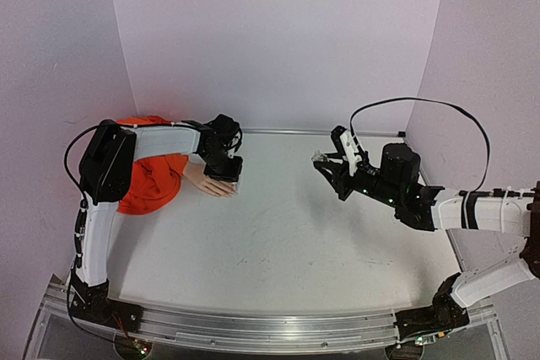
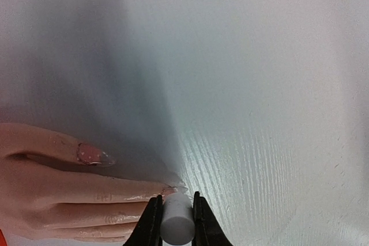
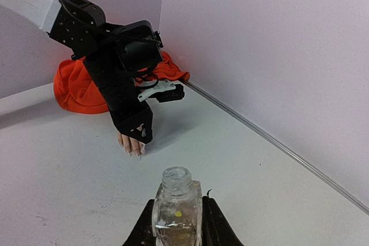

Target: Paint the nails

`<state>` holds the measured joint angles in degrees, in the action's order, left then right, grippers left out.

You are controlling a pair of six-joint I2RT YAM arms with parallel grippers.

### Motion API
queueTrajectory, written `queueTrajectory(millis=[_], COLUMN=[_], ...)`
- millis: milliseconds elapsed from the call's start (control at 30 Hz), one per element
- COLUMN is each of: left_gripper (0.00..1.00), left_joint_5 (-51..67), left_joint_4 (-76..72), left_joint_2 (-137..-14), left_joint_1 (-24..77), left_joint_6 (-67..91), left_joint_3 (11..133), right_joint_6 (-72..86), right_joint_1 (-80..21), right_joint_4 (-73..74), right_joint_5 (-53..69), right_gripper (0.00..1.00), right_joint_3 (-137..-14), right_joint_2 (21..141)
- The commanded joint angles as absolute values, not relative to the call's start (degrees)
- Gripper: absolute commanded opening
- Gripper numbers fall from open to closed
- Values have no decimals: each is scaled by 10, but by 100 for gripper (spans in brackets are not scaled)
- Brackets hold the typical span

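Observation:
A pale peach mannequin hand (image 1: 209, 183) with an orange sleeve (image 1: 150, 176) lies at the table's far left, fingers pointing right. My left gripper (image 1: 226, 171) hovers over its fingertips, shut on a white cylindrical brush cap (image 2: 176, 219). In the left wrist view the cap's far end meets the tip of a finger (image 2: 104, 193); the thumb nail (image 2: 91, 154) looks pink and glossy. The brush itself is hidden. My right gripper (image 3: 177, 226) is shut on a small clear open bottle (image 3: 177, 204), held above the table at the right (image 1: 325, 160).
White walls close the back and sides, with a metal strip (image 3: 271, 139) along the back wall's foot. The right arm's black cable (image 1: 439, 107) loops above it. A metal rail (image 1: 270, 330) runs along the near edge.

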<state>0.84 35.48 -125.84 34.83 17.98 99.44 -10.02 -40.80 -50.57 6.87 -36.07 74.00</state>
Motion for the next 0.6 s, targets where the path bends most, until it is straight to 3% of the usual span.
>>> queueTrajectory(millis=[0, 567], left_gripper=[0, 0], left_joint_5=[27, -27], left_joint_4=[348, 349], left_joint_2=[-1262, -1228], left_joint_1=[352, 346], left_joint_6=[181, 173], left_joint_3=[1027, 1019], right_joint_6=[-93, -91], right_joint_1=[-407, -407], right_joint_4=[-535, -534], right_joint_5=[75, 76], right_gripper=[0, 0], right_joint_3=[-380, -378], right_joint_2=[737, 729])
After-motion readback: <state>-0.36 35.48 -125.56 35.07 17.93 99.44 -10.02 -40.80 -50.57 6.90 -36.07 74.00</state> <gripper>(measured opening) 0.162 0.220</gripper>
